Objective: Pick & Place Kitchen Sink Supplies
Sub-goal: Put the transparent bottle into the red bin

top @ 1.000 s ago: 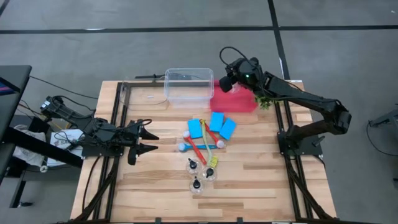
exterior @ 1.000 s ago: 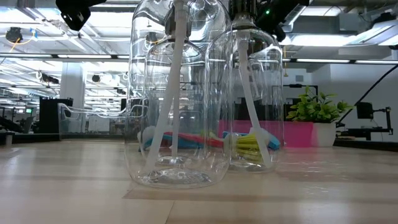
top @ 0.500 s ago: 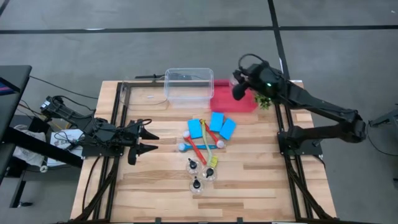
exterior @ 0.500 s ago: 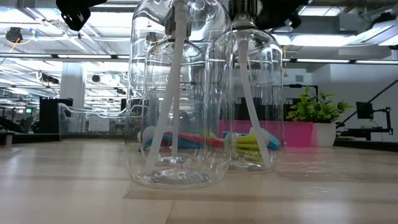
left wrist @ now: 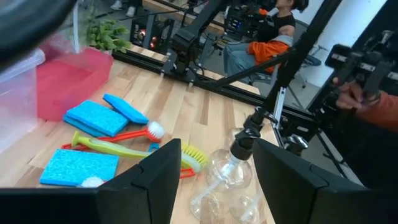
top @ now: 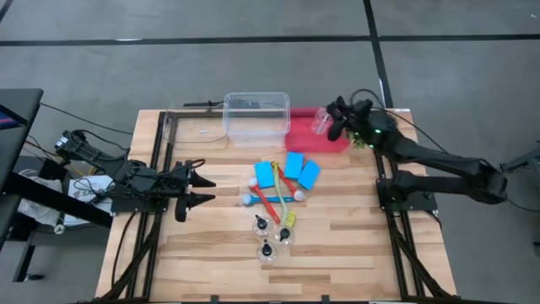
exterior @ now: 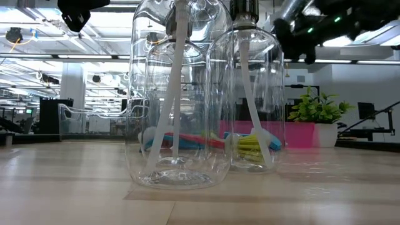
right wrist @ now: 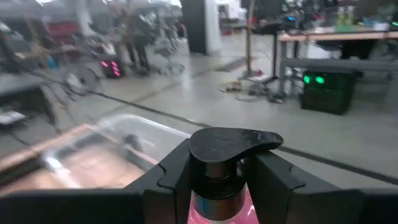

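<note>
My right gripper (top: 332, 125) is shut on a small clear bottle (top: 321, 121) with a black pump top (right wrist: 233, 144), over the red tray (top: 314, 141) at the table's far right. Three more clear pump bottles (top: 272, 236) stand on their bases at mid-table. Beyond them lie three blue sponges (top: 291, 171) and the red, blue and yellow-green brushes (top: 272, 199), flat on the wood. My left gripper (top: 209, 192) hovers open at the table's left, its fingers level and pointing at the pile (left wrist: 214, 186). My right gripper pinches the bottle's neck (right wrist: 219, 186) just under the black pump top, one finger (right wrist: 173, 177) on either side. The fingers come in level from the table's right. The bottle stands upright in the hold, over the red tray; its base does not show.
A clear plastic tub (top: 256, 118) stands at the far edge, left of the red tray. A small green plant (top: 361, 138) sits at the tray's right, under my right arm. Bare wood lies along the near edge. A seated person shows beyond the table in the left wrist view.
My right gripper has drawn back toward the table's right edge and sunk, tipping from a downward slant to level, still shut on the bottle. The things on the table have kept their places.
</note>
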`<state>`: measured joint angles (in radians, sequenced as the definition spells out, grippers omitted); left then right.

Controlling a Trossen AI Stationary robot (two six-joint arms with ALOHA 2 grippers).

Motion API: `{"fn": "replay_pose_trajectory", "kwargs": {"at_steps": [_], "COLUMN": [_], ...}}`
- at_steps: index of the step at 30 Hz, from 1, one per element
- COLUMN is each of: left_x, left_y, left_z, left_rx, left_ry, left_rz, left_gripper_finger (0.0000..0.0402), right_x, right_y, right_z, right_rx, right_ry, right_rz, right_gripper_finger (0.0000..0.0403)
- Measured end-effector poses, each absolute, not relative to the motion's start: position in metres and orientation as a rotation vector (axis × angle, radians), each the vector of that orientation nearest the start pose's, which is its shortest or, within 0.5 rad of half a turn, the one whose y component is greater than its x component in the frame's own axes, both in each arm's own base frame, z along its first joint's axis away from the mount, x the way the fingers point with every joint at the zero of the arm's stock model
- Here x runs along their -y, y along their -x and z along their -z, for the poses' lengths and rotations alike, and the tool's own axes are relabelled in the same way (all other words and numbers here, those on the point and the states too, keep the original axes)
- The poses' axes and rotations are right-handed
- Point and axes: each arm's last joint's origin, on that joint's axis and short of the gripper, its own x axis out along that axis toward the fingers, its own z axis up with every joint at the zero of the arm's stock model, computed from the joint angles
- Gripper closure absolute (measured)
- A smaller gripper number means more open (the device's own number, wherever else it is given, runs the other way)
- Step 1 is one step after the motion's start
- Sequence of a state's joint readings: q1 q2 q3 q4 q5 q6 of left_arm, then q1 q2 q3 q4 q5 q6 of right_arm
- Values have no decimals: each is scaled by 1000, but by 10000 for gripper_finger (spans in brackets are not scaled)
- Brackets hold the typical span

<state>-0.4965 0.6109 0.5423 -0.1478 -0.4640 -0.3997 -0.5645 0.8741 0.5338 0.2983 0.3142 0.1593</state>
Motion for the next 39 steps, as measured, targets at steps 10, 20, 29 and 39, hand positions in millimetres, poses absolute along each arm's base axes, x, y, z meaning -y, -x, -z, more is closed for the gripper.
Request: {"fn": "replay_pose_trajectory", "kwargs": {"at_steps": [10,20,29,39], "left_x": [57,56,56,56], "left_y": [-133,-133,-133,-133], "left_z": [-278,-278,-279,-280], "left_rx": [-190,-186,-183,-173], "left_ry": [299,299,301,306], "left_rz": [-21,-32,-30,-29], "left_gripper_finger": [199,199,199,199], "right_x": [144,165,178,184], "right_y": [-198,-229,-245,-252], "right_z": [-267,-260,-255,-247], "right_rx": [12,-66,-96,-121], "right_ry": [-158,-164,-173,-173], "right_rz": [883,863,876,879], "right_gripper_finger": [284,284,284,284]}}
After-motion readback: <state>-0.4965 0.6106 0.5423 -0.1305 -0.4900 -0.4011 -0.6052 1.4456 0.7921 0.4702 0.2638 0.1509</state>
